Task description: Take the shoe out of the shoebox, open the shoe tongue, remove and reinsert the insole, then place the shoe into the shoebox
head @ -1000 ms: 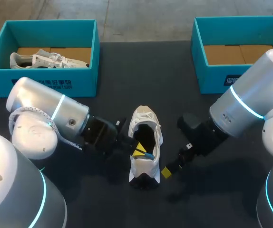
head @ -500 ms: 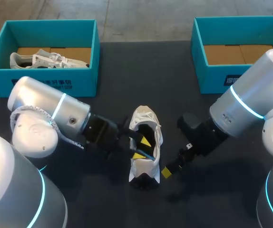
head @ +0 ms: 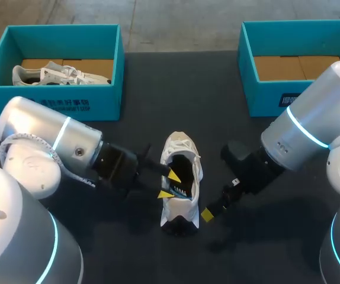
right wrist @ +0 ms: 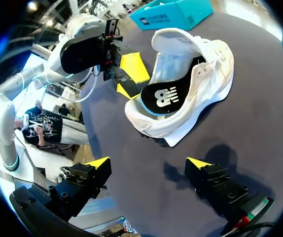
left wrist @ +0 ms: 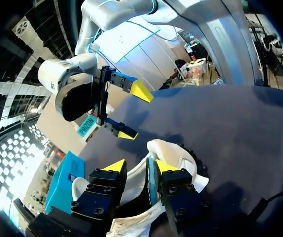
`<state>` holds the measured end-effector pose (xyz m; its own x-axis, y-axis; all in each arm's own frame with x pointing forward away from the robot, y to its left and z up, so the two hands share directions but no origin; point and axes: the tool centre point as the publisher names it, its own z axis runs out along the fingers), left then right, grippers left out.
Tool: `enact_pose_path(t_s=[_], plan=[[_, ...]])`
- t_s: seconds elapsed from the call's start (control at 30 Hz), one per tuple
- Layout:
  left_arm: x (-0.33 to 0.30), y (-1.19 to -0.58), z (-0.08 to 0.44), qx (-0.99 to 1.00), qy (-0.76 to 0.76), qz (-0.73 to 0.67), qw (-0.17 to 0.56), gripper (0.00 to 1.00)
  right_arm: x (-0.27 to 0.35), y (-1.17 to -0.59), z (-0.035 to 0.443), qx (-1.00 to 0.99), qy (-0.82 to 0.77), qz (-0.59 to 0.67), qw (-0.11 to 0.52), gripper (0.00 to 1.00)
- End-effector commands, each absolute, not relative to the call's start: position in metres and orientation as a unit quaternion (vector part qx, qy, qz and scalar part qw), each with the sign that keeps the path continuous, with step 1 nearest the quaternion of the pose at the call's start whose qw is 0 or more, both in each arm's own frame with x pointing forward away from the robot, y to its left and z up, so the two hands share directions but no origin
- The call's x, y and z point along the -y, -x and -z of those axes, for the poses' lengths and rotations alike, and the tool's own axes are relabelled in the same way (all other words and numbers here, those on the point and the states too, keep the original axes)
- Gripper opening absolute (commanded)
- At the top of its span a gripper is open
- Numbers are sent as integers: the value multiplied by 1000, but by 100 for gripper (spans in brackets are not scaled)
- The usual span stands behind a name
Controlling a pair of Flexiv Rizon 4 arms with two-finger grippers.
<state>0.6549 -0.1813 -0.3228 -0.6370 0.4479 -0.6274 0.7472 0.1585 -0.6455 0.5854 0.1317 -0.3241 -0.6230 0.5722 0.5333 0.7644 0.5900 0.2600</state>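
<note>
The left gripper (head: 169,184) is partly open, its tips at the shoe's opening. The white shoe (head: 180,189) lies mid-table (head: 217,118) toward the near edge, with its black insole (right wrist: 162,97) raised. The right gripper (right wrist: 149,163) is spread wide just beside it, holding nothing.

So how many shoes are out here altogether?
2. One white shoe lies in the middle of the table; a second shoe lies in the left teal box. The right teal box shows none, though its front wall hides a strip.
</note>
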Motion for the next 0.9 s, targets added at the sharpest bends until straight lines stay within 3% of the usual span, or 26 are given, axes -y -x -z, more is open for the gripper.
enact_pose_path(t_s=[0.03,0.9], plan=[[176,-651,318,-749,-401,506,147,36,-134,-584,325,869,386,238,199,100],[154,-659,294,-760,-464,439,121,36,-134,-584,325,869,386,238,199,100]])
